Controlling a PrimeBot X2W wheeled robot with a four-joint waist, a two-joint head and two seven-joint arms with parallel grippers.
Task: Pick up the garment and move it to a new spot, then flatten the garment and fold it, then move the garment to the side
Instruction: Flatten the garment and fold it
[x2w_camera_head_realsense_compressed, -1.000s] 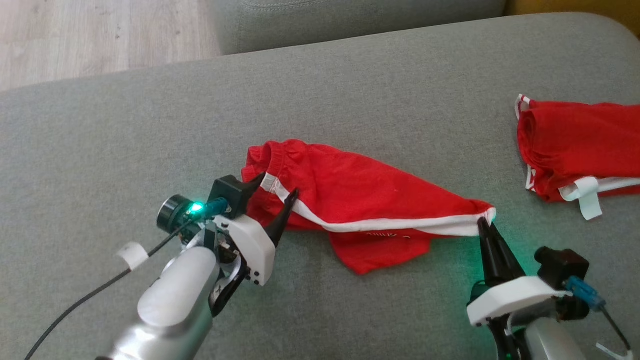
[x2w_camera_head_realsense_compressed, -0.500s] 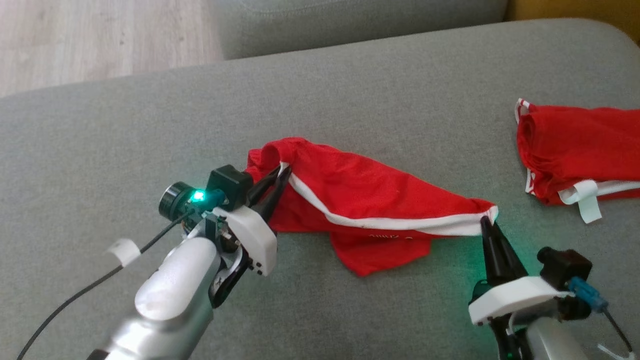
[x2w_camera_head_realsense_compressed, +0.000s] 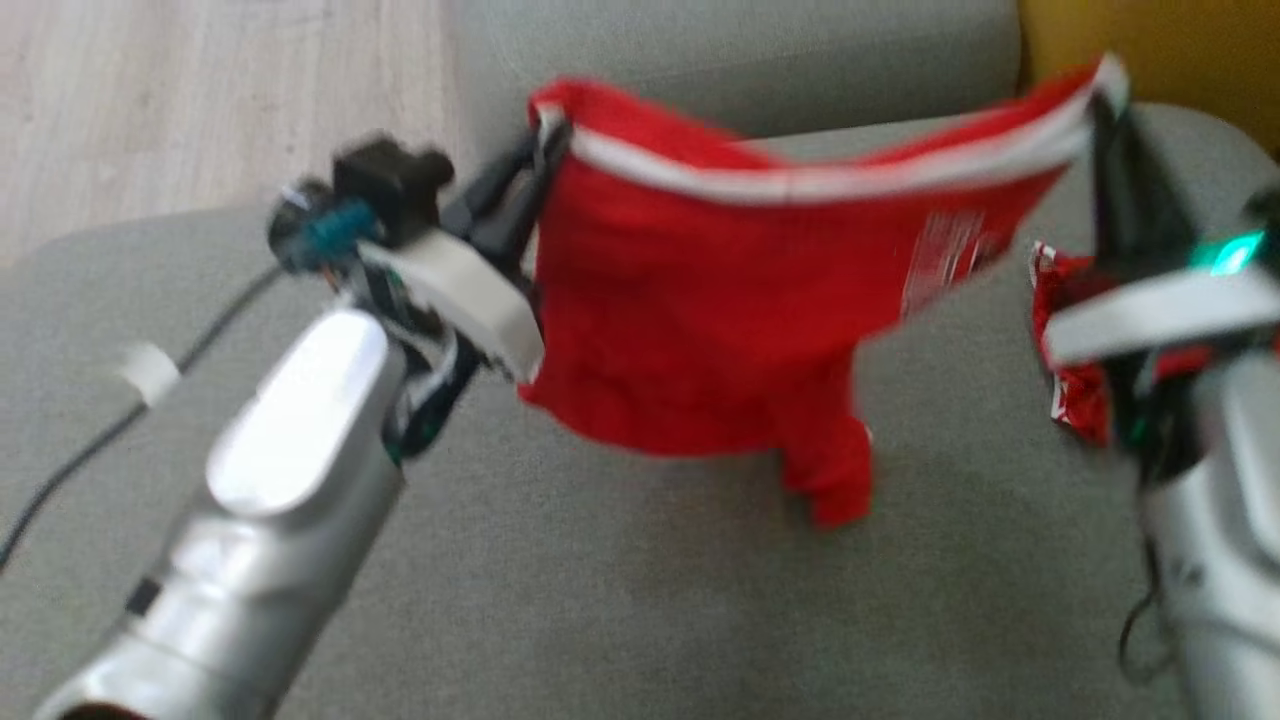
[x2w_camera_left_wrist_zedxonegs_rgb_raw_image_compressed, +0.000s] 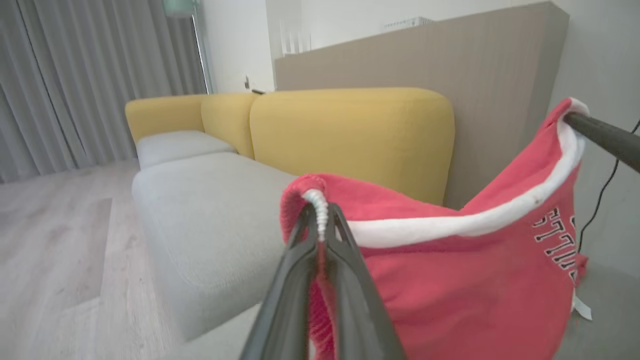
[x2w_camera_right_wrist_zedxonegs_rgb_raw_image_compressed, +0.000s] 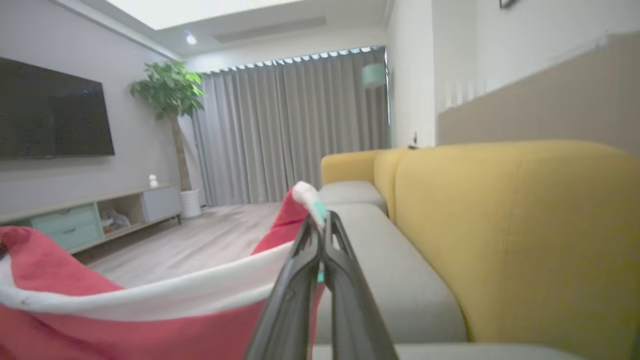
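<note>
The garment (x2w_camera_head_realsense_compressed: 700, 290) is a red piece with a white band, hanging in the air above the grey sofa seat (x2w_camera_head_realsense_compressed: 600, 600). My left gripper (x2w_camera_head_realsense_compressed: 545, 135) is shut on its left upper corner, pinching the white edge (x2w_camera_left_wrist_zedxonegs_rgb_raw_image_compressed: 320, 220). At the right upper corner my right gripper (x2w_camera_head_realsense_compressed: 1105, 95) is shut on the band (x2w_camera_right_wrist_zedxonegs_rgb_raw_image_compressed: 312, 200). The cloth (x2w_camera_left_wrist_zedxonegs_rgb_raw_image_compressed: 475, 280) stretches between both grippers and sags below, its printed letters (x2w_camera_left_wrist_zedxonegs_rgb_raw_image_compressed: 555, 240) facing out. In the left wrist view the right gripper's dark finger (x2w_camera_left_wrist_zedxonegs_rgb_raw_image_compressed: 605, 137) shows at the far corner.
A second red garment (x2w_camera_head_realsense_compressed: 1075, 330) lies on the seat at the right, partly behind my right arm. Yellow sofa backs (x2w_camera_left_wrist_zedxonegs_rgb_raw_image_compressed: 350, 135) stand behind the seat. Wooden floor (x2w_camera_head_realsense_compressed: 200, 90) lies to the far left, and a black cable (x2w_camera_head_realsense_compressed: 100, 440) trails from my left arm.
My left gripper closed on the garment's left corner. Both arms then lifted the garment off the seat, and it now hangs stretched between them. The head view has shifted and blurred.
</note>
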